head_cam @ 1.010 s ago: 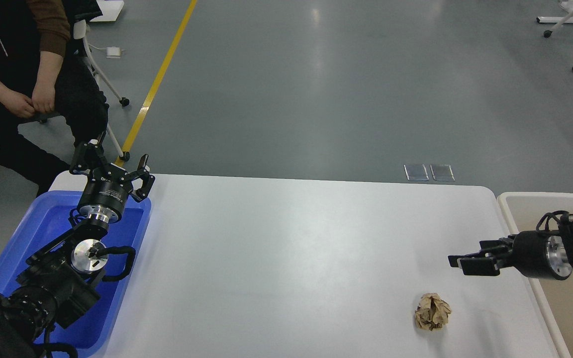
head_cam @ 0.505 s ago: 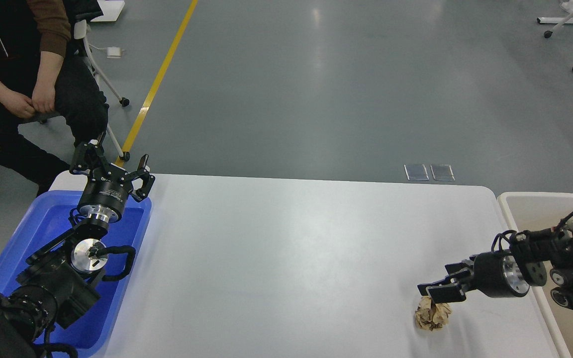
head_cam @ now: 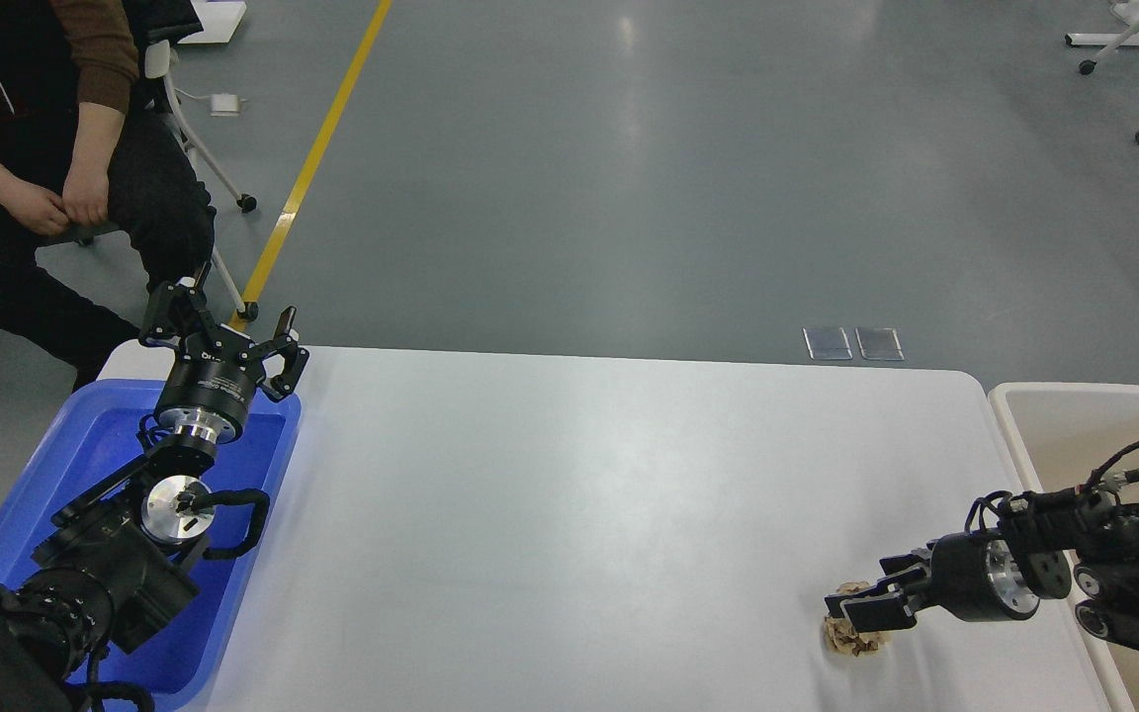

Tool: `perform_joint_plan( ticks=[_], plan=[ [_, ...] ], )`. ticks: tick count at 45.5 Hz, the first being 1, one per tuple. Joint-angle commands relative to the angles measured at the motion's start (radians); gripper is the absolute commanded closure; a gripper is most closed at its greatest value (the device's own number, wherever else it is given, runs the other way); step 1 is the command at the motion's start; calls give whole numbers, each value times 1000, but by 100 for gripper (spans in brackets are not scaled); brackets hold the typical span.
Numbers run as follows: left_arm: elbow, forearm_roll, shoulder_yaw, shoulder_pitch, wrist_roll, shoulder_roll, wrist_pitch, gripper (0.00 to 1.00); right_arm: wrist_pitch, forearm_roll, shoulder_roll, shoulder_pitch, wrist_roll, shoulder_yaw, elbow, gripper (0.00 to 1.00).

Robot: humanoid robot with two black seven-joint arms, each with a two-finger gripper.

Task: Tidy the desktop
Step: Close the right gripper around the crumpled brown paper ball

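The white desktop [head_cam: 579, 514] carries one crumpled brown paper ball [head_cam: 852, 642] near its front right corner. My right gripper [head_cam: 861, 610] reaches in from the right and is coming down above the ball. Its dark fingers stand apart over the ball's top and hide most of it. My left gripper [head_cam: 223, 328] is open and empty. It is held up over the far end of the blue bin [head_cam: 85, 445] at the left.
A beige bin [head_cam: 1074, 425] stands off the desktop's right edge, under my right arm. A seated person [head_cam: 36, 148] is at the far left beyond the blue bin. Grey floor with a yellow line [head_cam: 317, 158] lies behind.
My right gripper has moved down and left from above the desktop's right edge to just above the paper ball. The left arm has not moved.
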Motion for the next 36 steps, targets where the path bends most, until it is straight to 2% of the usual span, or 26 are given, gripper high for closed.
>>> perform_joint_plan(
  ticks=[1, 23, 28, 30, 32, 34, 36],
  plan=[
    [0, 0, 1, 0, 0, 0, 0, 0, -7, 0, 43, -43, 0, 4, -56, 0],
    [-1, 0, -1, 0, 0, 0, 0, 0, -57, 0, 84, -99, 2, 1, -124, 0],
    [0, 0, -1, 0, 0, 0, 0, 0, -85, -2, 84, -101, 3, 1, -128, 4],
    [0, 0, -1, 0, 0, 0, 0, 0, -103, -2, 83, -101, 5, 0, -130, 8],
    [0, 0, -1, 0, 0, 0, 0, 0, -116, -2, 84, -101, 5, 1, -134, 17],
    [0, 0, 1, 0, 0, 0, 0, 0, -117, -2, 84, -101, 5, -2, -136, 30],
    [0, 0, 1, 0, 0, 0, 0, 0, -119, -2, 84, -103, 5, -5, -136, 49]
  ],
)
